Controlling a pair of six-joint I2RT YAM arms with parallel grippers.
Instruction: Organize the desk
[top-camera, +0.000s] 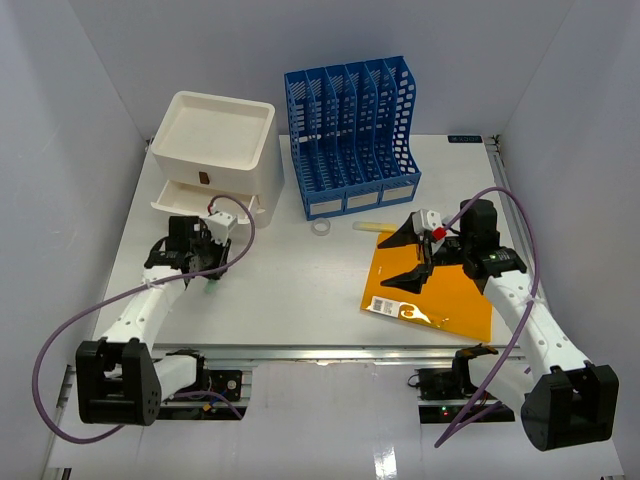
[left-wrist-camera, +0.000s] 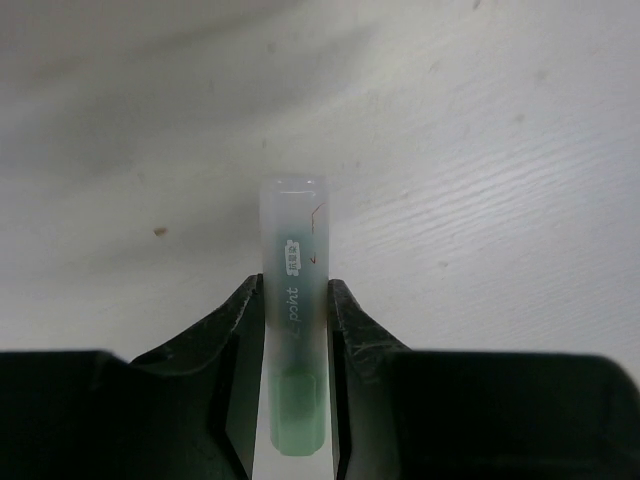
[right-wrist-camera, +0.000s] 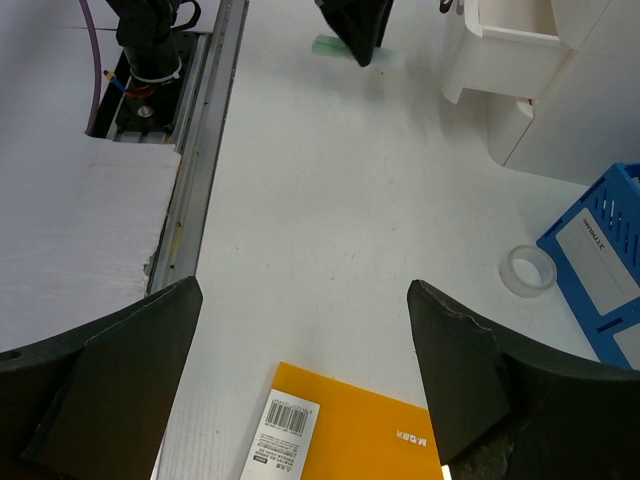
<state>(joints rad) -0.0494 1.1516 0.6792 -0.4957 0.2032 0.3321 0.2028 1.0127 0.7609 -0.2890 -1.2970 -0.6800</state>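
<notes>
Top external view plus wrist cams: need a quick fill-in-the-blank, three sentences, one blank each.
1. The left gripper grips a translucent ____ marker above the white desk.
2. The right gripper, above the flat orange booklet with a barcode label, has its jaws ____.
3. In the top view, the blue slotted plastic file rack stands ____ of the white plastic drawer unit.
Missing: green; open; right

We see a white worktop (top-camera: 300, 290) with a metal rail along its near edge. A blue file rack (top-camera: 352, 135) stands at the far side. Just left of the rack sits a white drawer unit (top-camera: 215, 150). Right in front of the rack lie a clear tape ring (top-camera: 322, 228) and a pale stick (top-camera: 372, 226). Nearer us, at the rack's front right, lies an orange folder (top-camera: 450, 300) with a barcode label. Well off to the rack's front left the left gripper holds a green marker (left-wrist-camera: 293, 290).
</notes>
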